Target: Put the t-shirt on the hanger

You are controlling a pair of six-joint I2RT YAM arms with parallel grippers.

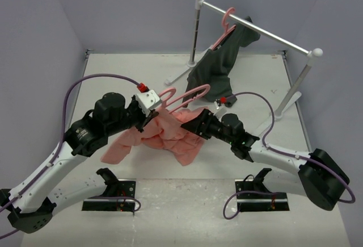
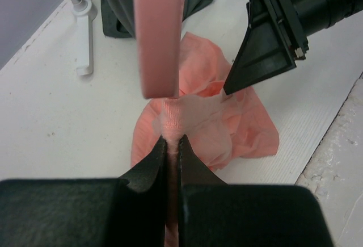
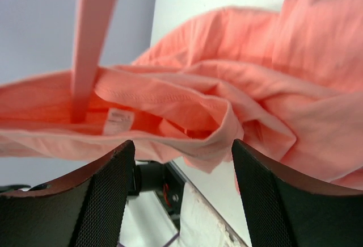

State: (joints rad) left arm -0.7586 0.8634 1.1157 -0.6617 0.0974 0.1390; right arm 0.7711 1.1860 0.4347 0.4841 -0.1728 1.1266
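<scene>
Our left hand (image 2: 172,143) is clamped tight on the thin pink plastic hanger (image 2: 161,31), holding it above the white surface (image 1: 130,76). The salmon-pink cloth t-shirt (image 1: 164,136) lies bunched between both hands, partly raised against the hanger. Our right hand (image 3: 182,145) stands wide apart, gripping nothing, just before the shirt's labelled collar.

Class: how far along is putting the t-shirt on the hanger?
Done: left hand grips the thin pink plastic hanger, one arm poked into the collar of the salmon-pink cloth t-shirt. In hand: right hand open at the collar. Left: pulling the bunched shirt over both hanger arms.
</scene>
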